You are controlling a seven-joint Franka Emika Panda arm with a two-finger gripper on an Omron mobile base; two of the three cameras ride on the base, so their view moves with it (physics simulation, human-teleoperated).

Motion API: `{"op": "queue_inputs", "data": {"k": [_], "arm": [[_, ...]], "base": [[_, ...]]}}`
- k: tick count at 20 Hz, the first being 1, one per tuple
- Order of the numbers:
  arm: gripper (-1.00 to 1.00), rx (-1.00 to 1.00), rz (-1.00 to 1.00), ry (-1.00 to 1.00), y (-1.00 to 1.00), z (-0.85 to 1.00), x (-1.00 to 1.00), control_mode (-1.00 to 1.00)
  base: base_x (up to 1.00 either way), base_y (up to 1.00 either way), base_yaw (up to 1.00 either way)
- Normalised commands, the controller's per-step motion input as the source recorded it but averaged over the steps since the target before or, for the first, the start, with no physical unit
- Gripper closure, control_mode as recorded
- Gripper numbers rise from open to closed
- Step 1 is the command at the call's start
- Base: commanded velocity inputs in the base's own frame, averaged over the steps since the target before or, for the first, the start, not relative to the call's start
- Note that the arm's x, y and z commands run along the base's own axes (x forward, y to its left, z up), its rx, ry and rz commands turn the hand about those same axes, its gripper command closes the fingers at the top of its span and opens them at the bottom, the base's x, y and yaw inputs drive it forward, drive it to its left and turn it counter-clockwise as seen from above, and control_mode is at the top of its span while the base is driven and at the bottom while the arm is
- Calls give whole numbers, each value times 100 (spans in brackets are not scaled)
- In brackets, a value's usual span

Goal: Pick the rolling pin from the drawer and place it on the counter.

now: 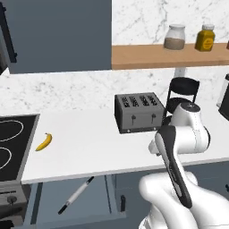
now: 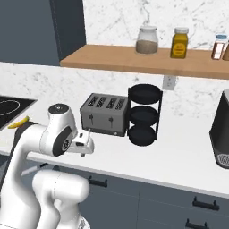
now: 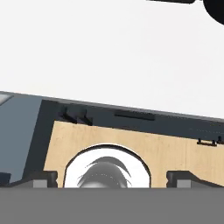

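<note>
Fingers [image 3: 43, 178] stand spread wide with nothing between them, low in the hand view in front of the white counter [image 3: 109, 52]. No writing is legible on the two jars [image 2: 146, 40] on the wooden shelf. From the left base view, the rolling pin [image 1: 76, 195] lies slantwise in the open drawer [image 1: 40, 197] below the counter edge, left of the arm. A banana [image 1: 44, 142] lies near the stovetop [image 1: 11, 143]; the toaster [image 1: 138, 112] stands beside a black tiered rack [image 2: 144, 114].

White arm folded low, hand [image 3: 112, 178] wide open, empty.
</note>
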Motion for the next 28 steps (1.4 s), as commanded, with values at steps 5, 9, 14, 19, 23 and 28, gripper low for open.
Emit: {"op": "queue_inputs", "data": {"k": [5,9,14,19,23,28], "arm": [[-100,0,0,0,0,0,0,100],[-100,0,0,0,0,0,0,100],[-100,0,0,0,0,0,0,100],[-100,0,0,0,0,0,0,100],[-100,0,0,0,0,0,0,100],[-100,0,0,-1,0,-2,3,-100]], "base": [[-43,-22,32],[-5,-36,35],[24,-40,34],[55,-10,34],[59,0,31],[10,0,20]]}}
